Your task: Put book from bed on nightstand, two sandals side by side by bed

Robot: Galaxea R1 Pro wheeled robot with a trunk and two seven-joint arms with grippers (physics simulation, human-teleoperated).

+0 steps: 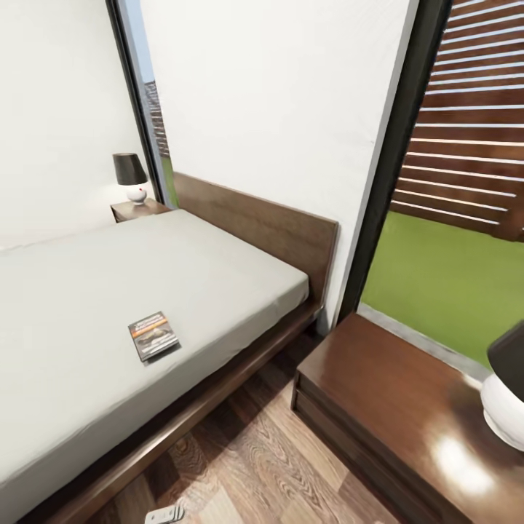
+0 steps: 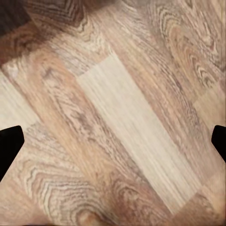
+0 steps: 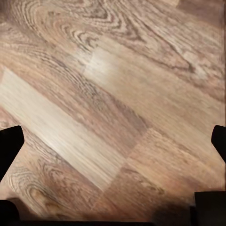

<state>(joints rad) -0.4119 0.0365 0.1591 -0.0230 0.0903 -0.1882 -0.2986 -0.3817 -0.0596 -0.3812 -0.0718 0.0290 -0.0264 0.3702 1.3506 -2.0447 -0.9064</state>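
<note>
In the head view the book [image 1: 153, 335], dark with an orange band, lies flat on the off-white mattress of the bed [image 1: 109, 276], near its side edge. A dark brown nightstand [image 1: 386, 393] with a glossy top stands close at the right of the headboard. A second nightstand [image 1: 137, 211] sits beyond the bed's far side. The sandals are out of view. My left gripper [image 2: 113, 143] is open, with only wood-plank floor between its black fingertips [image 2: 10, 146]. My right gripper [image 3: 113, 143] is open too, over bare floor.
A white lamp with a dark shade [image 1: 506, 393] stands on the near nightstand's right end; another lamp [image 1: 129, 175] stands on the far one. A strip of plank floor [image 1: 269, 451] runs between bed frame and near nightstand. A black-framed window [image 1: 466, 218] shows fence and grass.
</note>
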